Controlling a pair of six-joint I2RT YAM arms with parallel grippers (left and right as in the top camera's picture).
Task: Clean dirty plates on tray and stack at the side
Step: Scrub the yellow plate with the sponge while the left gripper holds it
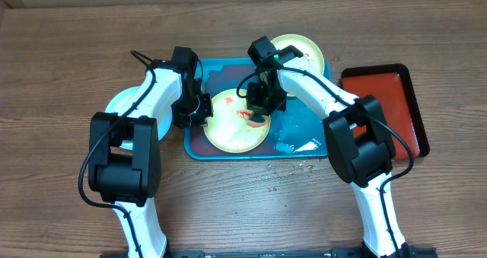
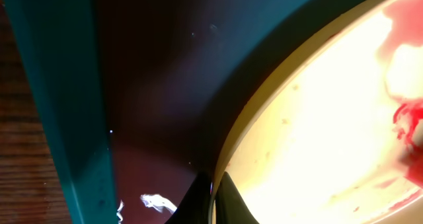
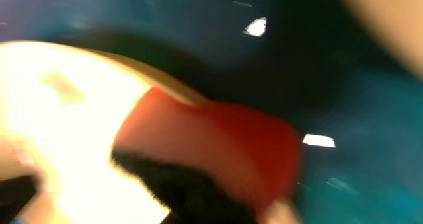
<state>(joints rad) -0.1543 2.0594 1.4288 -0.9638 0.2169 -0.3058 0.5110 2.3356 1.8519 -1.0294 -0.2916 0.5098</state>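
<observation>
The left gripper pinches the plate rim at 9 o'clock. The right gripper clamps a sponge on it toward 3 o'clock

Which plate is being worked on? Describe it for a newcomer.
Find the central turquoise tray. The yellow-green plate, rim in the left jaws, lies in its left half; its twin sits at the far right corner, the blue plate off-tray.
</observation>
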